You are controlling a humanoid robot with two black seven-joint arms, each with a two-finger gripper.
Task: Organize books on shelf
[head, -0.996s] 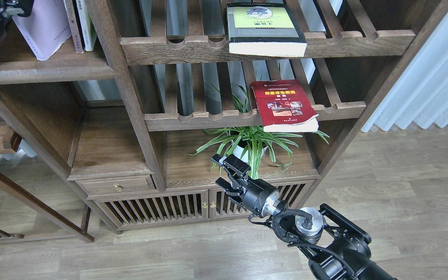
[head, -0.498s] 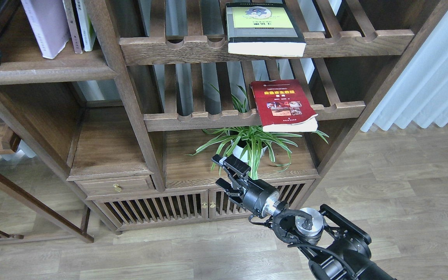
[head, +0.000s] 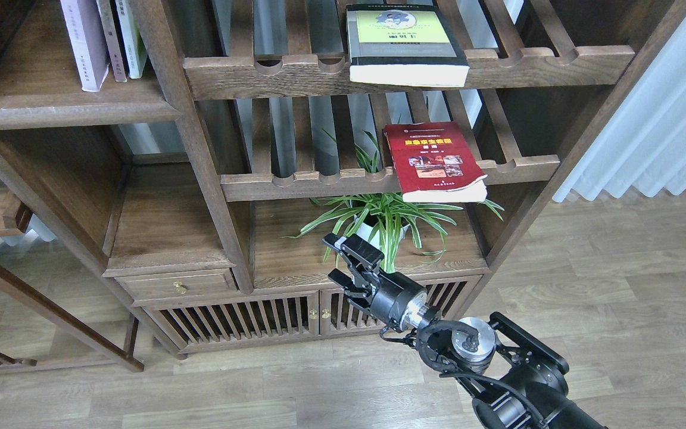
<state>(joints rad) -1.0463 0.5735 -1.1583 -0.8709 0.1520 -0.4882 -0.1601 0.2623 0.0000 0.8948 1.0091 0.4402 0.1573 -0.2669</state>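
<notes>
Wooden shelf (head: 69, 101), top left: one lavender book (head: 84, 44) upright. Slatted racks: grey-black book (head: 405, 44), red book (head: 435, 161). Right gripper (head: 343, 262) parted, empty.

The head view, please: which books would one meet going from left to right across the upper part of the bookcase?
Pale lavender-white paperback standing on the solid dark-brown shelf → thin brown-spined book → white-and-green book → thick grey-black book with yellow-green panel → red book with yellow title.

The red book (head: 435, 159) bears a yellow title, the grey-black book (head: 404, 42) dark characters; both seem too small to read.
</notes>
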